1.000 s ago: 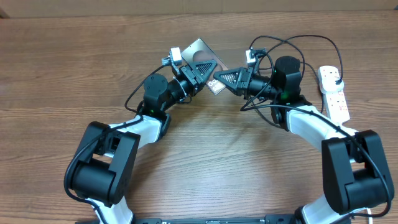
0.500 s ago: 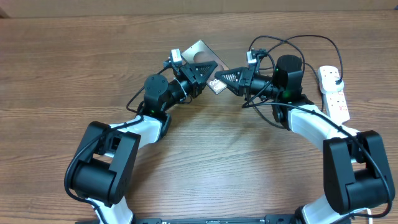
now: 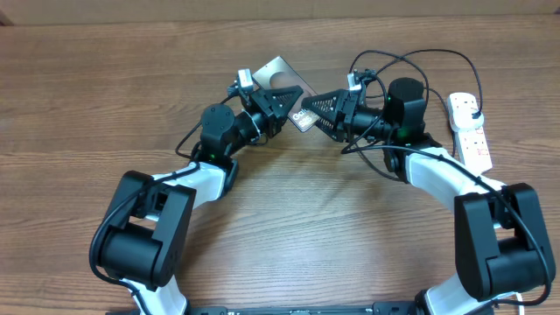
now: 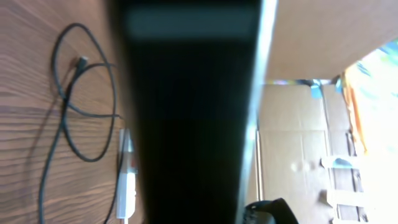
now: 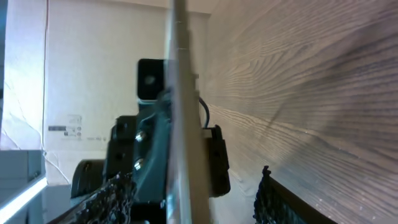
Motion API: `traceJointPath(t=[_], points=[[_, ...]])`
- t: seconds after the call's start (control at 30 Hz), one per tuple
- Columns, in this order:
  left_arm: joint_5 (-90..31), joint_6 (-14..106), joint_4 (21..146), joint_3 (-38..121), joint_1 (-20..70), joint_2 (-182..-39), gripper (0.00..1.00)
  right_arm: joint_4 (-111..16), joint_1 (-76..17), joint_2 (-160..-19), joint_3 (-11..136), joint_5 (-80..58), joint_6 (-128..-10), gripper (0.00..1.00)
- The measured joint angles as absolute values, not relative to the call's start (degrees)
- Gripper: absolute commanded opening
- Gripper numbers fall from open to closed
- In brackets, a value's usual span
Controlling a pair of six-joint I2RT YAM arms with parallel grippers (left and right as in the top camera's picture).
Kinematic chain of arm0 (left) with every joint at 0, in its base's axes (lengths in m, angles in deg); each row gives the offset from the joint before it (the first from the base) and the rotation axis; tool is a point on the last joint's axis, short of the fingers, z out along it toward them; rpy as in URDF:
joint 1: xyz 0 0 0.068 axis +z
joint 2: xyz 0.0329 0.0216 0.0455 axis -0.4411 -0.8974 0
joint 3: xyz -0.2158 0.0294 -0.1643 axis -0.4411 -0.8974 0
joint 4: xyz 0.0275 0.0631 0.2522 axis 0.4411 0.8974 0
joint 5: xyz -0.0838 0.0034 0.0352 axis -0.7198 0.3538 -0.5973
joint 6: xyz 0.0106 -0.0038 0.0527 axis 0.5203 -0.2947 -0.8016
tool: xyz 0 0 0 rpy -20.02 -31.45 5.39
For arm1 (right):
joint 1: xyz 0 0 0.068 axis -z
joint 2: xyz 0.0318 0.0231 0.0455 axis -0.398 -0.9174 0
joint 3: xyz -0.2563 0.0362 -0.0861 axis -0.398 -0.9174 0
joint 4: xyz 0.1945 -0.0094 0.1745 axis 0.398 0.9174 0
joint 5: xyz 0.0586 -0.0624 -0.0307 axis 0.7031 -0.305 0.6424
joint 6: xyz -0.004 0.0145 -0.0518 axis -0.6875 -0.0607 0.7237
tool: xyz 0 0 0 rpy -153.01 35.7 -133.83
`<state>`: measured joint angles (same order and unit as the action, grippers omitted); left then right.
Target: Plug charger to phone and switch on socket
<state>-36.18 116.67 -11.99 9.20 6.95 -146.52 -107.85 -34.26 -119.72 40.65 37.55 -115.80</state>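
My left jaws are clamped on the phone (image 3: 276, 71), holding it up off the desk (image 3: 105, 96) at the far middle. Its long axis runs far-left to near-right, and the lettered end points at my right jaws. Those stand open, one on each side of the phone's thin edge, gripping nothing. The charger (image 3: 404, 56) lies looped on the desk to the far right of the phone, behind my right arm and near the socket (image 3: 469, 131). I judge the right arm should fetch its connector (image 4: 82, 60).
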Motion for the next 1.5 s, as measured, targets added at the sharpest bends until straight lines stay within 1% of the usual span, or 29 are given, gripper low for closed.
traceJointPath(t=[0.17, 0.3, 0.37, 0.57, 0.7, 0.87, 0.93, 1.03, 1.27, 1.37, 1.5], points=[[-39.35, 117.04, -6.73, 9.20, 9.44, -146.52, 0.04, -107.83, -30.37, -119.72, 40.65, 39.75, -111.23, 0.75], [-43.85, 117.06, -5.57, 9.20, 12.24, -146.52, 0.05, -105.97, -28.34, -119.70, 40.65, 41.07, -108.30, 0.75], [-45.90, 117.24, -5.55, 9.20, 13.58, -146.52, 0.04, -103.13, -27.85, -119.65, 40.69, 41.33, -106.29, 0.75], [-52.59, 121.50, -5.52, 9.20, 17.33, -146.52, 0.04, -85.99, -27.57, -119.46, 40.65, 39.84, -94.90, 0.75], [-56.51, 124.98, -4.80, 9.46, 18.36, -146.52, 0.04, -76.85, -27.57, -119.39, 40.65, 35.84, -88.08, 0.75], [-60.35, 125.74, 3.26, 13.31, 18.45, -146.52, 0.04, -70.08, -27.57, -117.31, 40.65, 30.07, -82.18, 0.75], [-62.43, 125.43, 8.07, 17.28, 18.45, -146.54, 0.04, -68.07, -27.55, -115.08, 40.65, 27.58, -80.63, 0.75], [-66.67, 125.39, 11.63, 24.91, 18.45, -148.84, 0.04, -64.24, -27.57, -112.20, 40.62, 23.89, -78.53, 0.75], [-76.46, 127.66, 12.51, 38.88, 18.14, -161.34, 0.04, -55.76, -27.57, -107.87, 40.62, 15.21, -74.44, 0.78], [-78.12, 128.67, 12.90, 39.56, 17.51, -164.92, 0.05, -52.31, -27.57, -107.00, 40.62, 11.06, -72.87, 0.78], [-79.35, 129.54, 12.90, 39.56, 16.15, -166.04, 0.05, -49.38, -27.57, -106.82, 40.62, 6.44, -71.86, 0.78]])
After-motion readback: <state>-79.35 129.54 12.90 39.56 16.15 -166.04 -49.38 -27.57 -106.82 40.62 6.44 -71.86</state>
